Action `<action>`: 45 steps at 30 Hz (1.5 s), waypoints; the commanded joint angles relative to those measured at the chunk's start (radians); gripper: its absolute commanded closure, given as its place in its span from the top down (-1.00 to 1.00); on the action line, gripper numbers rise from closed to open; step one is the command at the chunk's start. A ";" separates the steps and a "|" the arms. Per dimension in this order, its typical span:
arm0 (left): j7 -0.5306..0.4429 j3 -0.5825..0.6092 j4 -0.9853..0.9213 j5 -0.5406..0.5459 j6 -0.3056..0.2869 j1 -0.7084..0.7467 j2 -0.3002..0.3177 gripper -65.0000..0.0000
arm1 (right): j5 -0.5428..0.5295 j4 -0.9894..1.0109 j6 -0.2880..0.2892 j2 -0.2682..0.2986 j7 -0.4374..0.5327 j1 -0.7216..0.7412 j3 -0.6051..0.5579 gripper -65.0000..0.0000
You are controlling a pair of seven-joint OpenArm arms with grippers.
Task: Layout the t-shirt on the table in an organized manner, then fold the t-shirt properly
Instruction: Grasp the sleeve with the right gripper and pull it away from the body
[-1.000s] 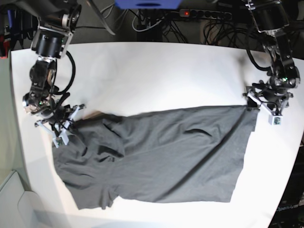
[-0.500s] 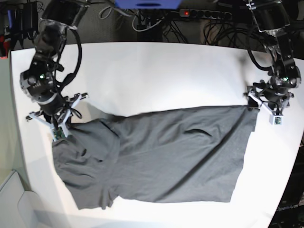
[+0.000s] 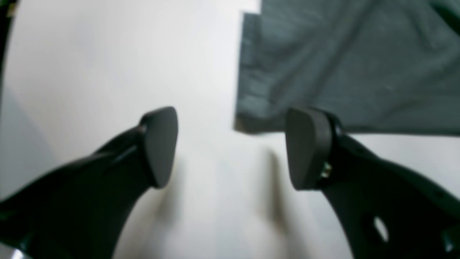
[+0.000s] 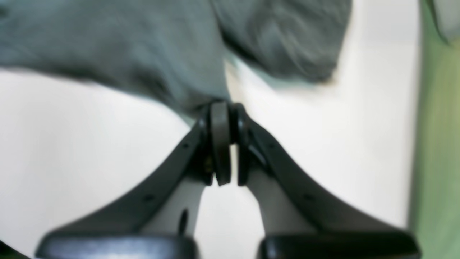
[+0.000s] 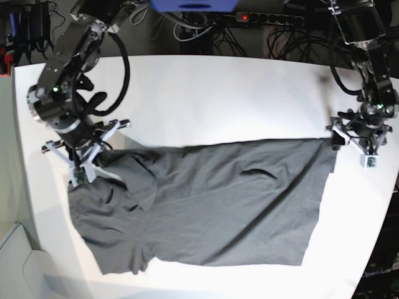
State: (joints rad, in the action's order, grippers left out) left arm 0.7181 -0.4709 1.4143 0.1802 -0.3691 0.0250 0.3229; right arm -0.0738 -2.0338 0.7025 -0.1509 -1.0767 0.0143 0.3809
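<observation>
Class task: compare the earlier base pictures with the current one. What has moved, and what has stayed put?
The right hand, shut on the t-shirt, mainly lifted upward. The left hand, open, drifted slightly outward from the hem corner. The shirt's body stayed flat.

I see the t-shirt (image 5: 212, 205), dark charcoal grey, spread mostly flat across the lower middle of the base frame on the white table (image 5: 206, 99). Its right edge lies straight, while its left end is bunched and rumpled, with one sleeve at lower left.
</observation>
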 commanded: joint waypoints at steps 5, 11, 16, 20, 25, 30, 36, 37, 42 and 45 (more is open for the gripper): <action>-0.032 -0.005 0.010 0.005 0.000 -0.009 0.055 0.41 | -0.128 -0.017 -0.004 0.000 -0.099 0.102 0.128 -1.00; -0.032 -0.005 0.016 0.005 0.000 -0.012 0.095 0.41 | -0.172 -0.017 -0.004 0.007 0.008 -0.020 0.171 -1.00; -0.033 -0.005 0.016 0.005 -0.001 -0.035 0.104 0.41 | -0.172 -0.017 -0.004 0.003 0.254 -0.258 0.171 -1.00; -0.033 -0.004 0.004 0.006 -0.001 -0.075 0.104 0.41 | -0.176 -0.015 -0.004 -0.003 0.419 -0.408 0.163 -1.00; -0.033 0.002 0.004 0.006 -0.001 -0.115 0.095 0.41 | -0.174 -0.017 -0.004 -0.006 0.603 -0.563 0.120 -1.00; -0.033 0.004 0.004 0.008 -0.001 -0.179 0.074 0.41 | -0.169 -0.015 -0.004 -0.006 0.757 -0.704 -0.001 -1.00; -0.025 0.060 -0.003 0.008 -0.001 -0.257 0.041 0.41 | -0.169 -0.015 -0.004 -0.006 0.866 -0.837 -0.116 -1.00; -0.032 0.097 -0.016 0.006 -0.001 -0.262 0.040 0.41 | -0.169 -0.015 -0.004 -0.006 0.878 -0.854 -0.125 -1.00; -0.033 0.220 -0.091 0.005 -0.001 -0.299 0.040 0.41 | -0.171 -0.015 -0.004 -0.006 0.938 -0.917 -0.121 -1.00; -0.041 0.246 -0.185 0.005 -0.001 -0.350 0.038 0.41 | -0.174 -0.015 -0.004 -0.006 0.993 -0.933 -0.072 -1.00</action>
State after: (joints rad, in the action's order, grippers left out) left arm 0.7036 -0.2203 1.2098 0.1776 -0.3710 -0.2958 0.3447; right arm -0.2249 -2.0331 0.6895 -0.1627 -0.1181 -0.8845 0.3172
